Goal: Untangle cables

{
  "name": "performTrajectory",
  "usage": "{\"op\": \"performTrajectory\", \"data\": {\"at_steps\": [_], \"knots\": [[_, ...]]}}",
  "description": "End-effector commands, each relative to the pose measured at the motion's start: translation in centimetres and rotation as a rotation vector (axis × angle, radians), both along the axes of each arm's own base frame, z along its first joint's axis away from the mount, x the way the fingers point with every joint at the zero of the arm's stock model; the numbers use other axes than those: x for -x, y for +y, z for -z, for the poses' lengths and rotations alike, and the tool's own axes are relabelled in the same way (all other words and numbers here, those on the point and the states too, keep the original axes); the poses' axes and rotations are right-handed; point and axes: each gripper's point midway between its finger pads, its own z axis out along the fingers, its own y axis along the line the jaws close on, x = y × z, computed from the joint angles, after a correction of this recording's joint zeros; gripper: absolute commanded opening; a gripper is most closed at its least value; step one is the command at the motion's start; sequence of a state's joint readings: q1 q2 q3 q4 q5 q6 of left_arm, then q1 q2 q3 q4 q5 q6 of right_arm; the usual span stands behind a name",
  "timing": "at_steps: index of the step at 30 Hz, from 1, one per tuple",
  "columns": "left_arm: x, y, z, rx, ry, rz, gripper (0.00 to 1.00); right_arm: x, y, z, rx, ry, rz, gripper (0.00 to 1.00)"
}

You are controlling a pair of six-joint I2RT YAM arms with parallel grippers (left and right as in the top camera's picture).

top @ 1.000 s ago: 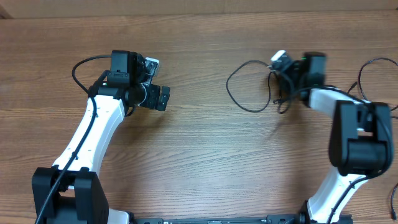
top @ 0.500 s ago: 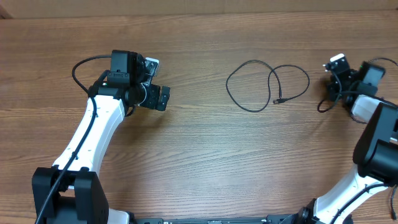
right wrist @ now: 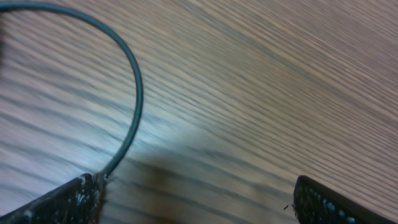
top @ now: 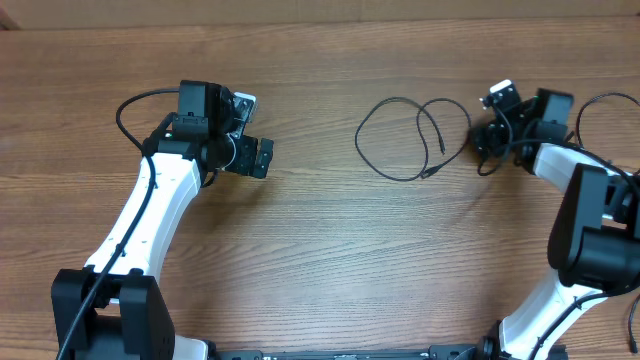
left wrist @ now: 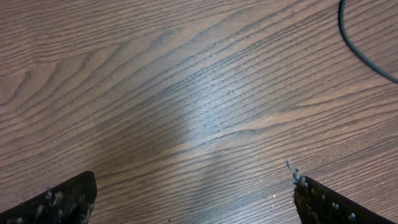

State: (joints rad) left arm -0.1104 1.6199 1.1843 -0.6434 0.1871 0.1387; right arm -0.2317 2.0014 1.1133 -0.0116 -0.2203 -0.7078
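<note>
Looks like a robotics lab bench to me: a plain wood-grain desk [top: 320,260] with two white-and-black robot arms, the left arm [top: 150,210] and the right arm [top: 580,230], rising from a black rail [top: 340,353] at its near edge

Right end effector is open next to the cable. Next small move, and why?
Probably nudge the right end effector sideways to bring the cable into the middle of its gap, then close. Its jaws stand wide open holding nothing, and the strand runs up against one fingertip rather than between the two. The left end effector hangs open over the table, apart from the loops.
</note>
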Motion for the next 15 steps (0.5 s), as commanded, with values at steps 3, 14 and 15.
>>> {"op": "performTrajectory", "data": {"at_steps": [3, 14, 15], "knots": [[-0.2, -0.3, -0.6, 0.003, -0.020, 0.026, 0.99, -1.0, 1.3, -6.1, -0.081, -0.107, 0.111, 1.00], [-0.2, -0.3, -0.6, 0.003, -0.020, 0.026, 0.99, 1.6, 10.2, -7.2, -0.298, -0.008, -0.127, 1.00], [-0.2, -0.3, -0.6, 0.003, -0.020, 0.026, 1.00, 1.9, 11.2, -7.3, -0.328, 0.001, -0.161, 1.00]]}}
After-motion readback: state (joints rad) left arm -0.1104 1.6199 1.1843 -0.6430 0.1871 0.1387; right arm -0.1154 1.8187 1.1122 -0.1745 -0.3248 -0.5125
